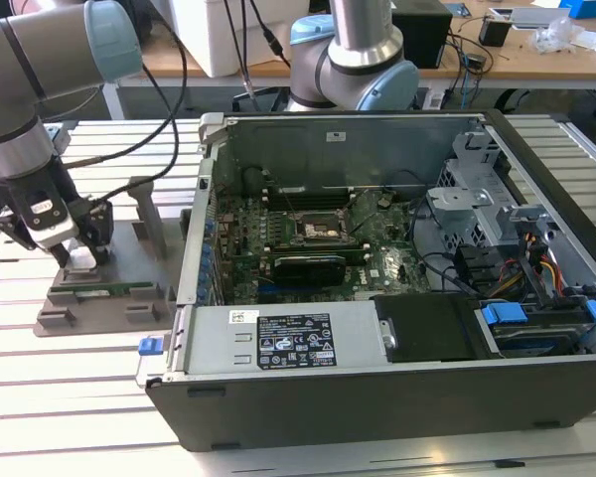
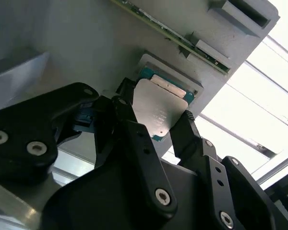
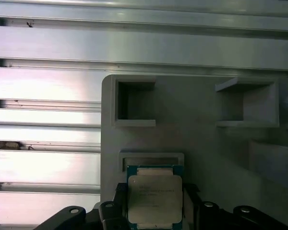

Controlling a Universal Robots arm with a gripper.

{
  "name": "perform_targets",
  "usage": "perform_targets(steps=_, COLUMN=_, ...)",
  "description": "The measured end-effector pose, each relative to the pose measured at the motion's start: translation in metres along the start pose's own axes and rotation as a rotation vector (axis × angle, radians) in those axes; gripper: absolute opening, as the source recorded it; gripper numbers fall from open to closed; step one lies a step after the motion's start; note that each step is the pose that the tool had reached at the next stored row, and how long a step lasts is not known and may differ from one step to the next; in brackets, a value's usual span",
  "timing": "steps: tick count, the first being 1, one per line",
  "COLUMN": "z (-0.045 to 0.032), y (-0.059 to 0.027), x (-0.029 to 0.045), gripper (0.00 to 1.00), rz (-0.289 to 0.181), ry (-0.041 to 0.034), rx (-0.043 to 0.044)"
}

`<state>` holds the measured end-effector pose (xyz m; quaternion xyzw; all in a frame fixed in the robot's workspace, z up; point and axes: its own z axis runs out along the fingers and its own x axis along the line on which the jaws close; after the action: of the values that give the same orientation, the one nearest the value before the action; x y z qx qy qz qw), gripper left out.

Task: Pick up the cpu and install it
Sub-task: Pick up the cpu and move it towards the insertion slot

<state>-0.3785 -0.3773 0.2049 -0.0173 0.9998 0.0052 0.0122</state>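
Black fingers [image 2: 134, 139] of the gripper [image 2: 155, 108] pinch the cpu [image 2: 161, 115]

Up close in both wrist views, two black fingers sit one on each side of the cpu and press on its edges, so the gripper is closed on the cpu. The cpu is a small flat square with a shiny silver top and a thin green rim. It is at a shallow pocket [image 3: 151, 159] in the grey holder [image 3: 206, 143]. I cannot tell if it rests in that pocket or is lifted a bit. The holder lies on a table [image 3: 48, 48] made of long silver bars.

In the exterior view, the arm [image 1: 30, 89] reaches down at the exterior view's left, with the gripper low over the holder. A long green memory stick [image 1: 104, 290] lies along the near side of the holder. Just to the exterior view's right of the holder stands a big open computer case [image 1: 377, 397]. Inside it is a green board [image 1: 278, 268] with a black square socket [image 1: 323, 231] in the middle, well apart from the cpu.
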Motion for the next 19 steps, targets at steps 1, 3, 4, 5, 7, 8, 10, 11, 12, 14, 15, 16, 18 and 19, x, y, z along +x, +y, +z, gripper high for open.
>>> perform_targets(steps=1, z=-0.0037, y=0.0001, x=-0.0001, gripper=0.55, rz=0.0, ry=0.0001, rx=0.0)
perform_targets(steps=3, z=-0.0122, y=0.0003, x=-0.0003, gripper=0.55, rz=0.0, ry=0.0001, rx=0.0)
perform_targets(steps=4, z=-0.0173, y=0.0006, x=-0.0004, gripper=0.55, rz=0.0, ry=0.0001, rx=0.0)
perform_targets(steps=5, z=-0.022, y=0.0019, x=-0.0005, gripper=0.55, rz=0.0, ry=0.0001, rx=0.0001)
perform_targets(steps=7, z=-0.0307, y=0.0043, x=-0.0009, gripper=0.55, rz=0.0, ry=0.0001, rx=0.0)
perform_targets(steps=8, z=-0.0329, y=0.0044, x=-0.001, gripper=0.55, rz=0.0, ry=0.0001, rx=0.0)
perform_targets(steps=10, z=-0.0373, y=0.0048, x=-0.001, gripper=0.55, rz=0.0, ry=0.0001, rx=0.0)
perform_targets(steps=11, z=-0.0403, y=0.0049, x=-0.0011, gripper=0.55, rz=0.0, ry=0.0, rx=0.0)
perform_targets(steps=12, z=-0.0432, y=0.005, x=-0.0012, gripper=0.55, rz=0.0, ry=0.0, rx=0.0)
perform_targets(steps=14, z=-0.0492, y=0.005, x=-0.0013, gripper=0.55, rz=0.0, ry=0.0, rx=-0.0003)
perform_targets(steps=15, z=-0.0536, y=0.0051, x=-0.0014, gripper=0.55, rz=0.0, ry=0.0, rx=-0.0004)
perform_targets(steps=16, z=-0.0568, y=0.0051, x=-0.0015, gripper=0.55, rz=0.0, ry=0.0, rx=-0.0005)
perform_targets(steps=18, z=-0.0645, y=0.0052, x=-0.0017, gripper=0.55, rz=0.0, ry=0.0, rx=-0.0005)
perform_targets(steps=19, z=-0.0675, y=0.0052, x=-0.0018, gripper=0.55, rz=0.0, ry=0.0, rx=-0.0005)
